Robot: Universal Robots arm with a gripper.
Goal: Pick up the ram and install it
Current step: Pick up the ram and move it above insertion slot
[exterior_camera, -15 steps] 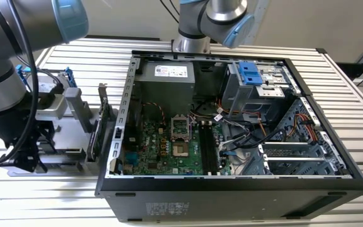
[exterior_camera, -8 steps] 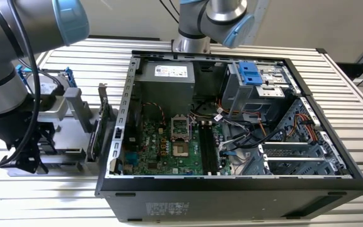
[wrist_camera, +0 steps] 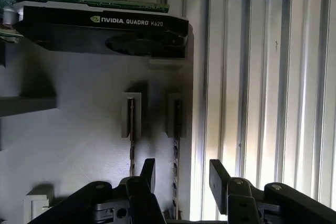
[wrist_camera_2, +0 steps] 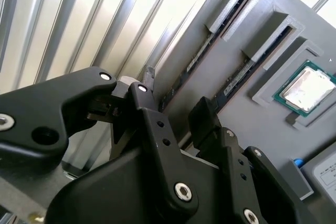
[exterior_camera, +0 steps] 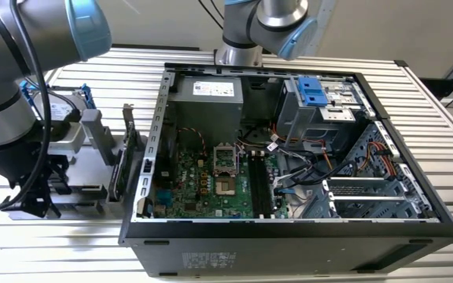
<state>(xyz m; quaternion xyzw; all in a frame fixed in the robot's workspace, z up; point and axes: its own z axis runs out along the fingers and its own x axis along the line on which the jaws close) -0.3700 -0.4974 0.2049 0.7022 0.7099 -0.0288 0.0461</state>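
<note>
Off to the exterior view's left, beside the open black computer case [exterior_camera: 289, 244], we see the grey-and-blue arm [exterior_camera: 6, 88] bent low over a grey plastic parts holder [exterior_camera: 81, 191] on the slatted metal table [exterior_camera: 439, 88]. The case's long black memory slots [exterior_camera: 259, 183] look unfilled. In the second wrist view the black gripper [wrist_camera_2: 173, 97] has its jaws apart, straddling the ram [wrist_camera_2: 199, 55], a thin dark circuit-board stick standing on edge in the holder's outer groove. A second stick [wrist_camera_2: 247, 69] stands just beside it, and a square silver processor chip [wrist_camera_2: 310, 85] lies near. In the first wrist view the gripper [wrist_camera: 182, 167] brackets the same ram [wrist_camera: 175, 150], with a black graphics card [wrist_camera: 100, 24] farther along the holder. We judge the ram light, stiff and fragile, best pinched across its flat faces at mid-length, clear of the contacts.
</note>
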